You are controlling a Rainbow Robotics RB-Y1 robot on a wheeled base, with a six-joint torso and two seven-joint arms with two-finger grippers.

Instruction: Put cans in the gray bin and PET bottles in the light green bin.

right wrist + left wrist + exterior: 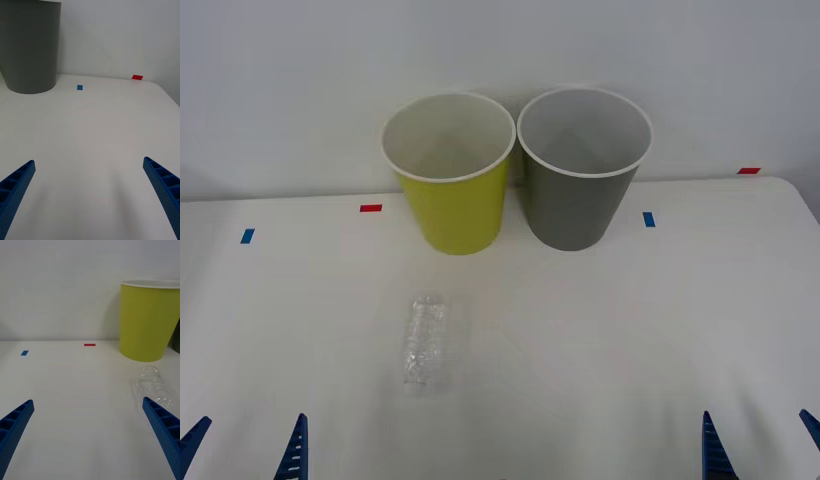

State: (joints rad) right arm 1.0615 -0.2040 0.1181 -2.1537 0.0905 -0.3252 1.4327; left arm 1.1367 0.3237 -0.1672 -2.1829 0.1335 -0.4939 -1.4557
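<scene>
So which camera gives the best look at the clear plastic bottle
The front view: the clear plastic bottle lies whole before the light green bin. The left wrist view partly hides it behind a finger.

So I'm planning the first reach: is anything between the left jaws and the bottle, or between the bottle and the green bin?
Nothing visible: bare table lies between the open left gripper and the PET bottle, and between it and the light green bin.

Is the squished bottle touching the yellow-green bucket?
Apart. The front view shows bare table between the bottle and the light green bin.
</scene>
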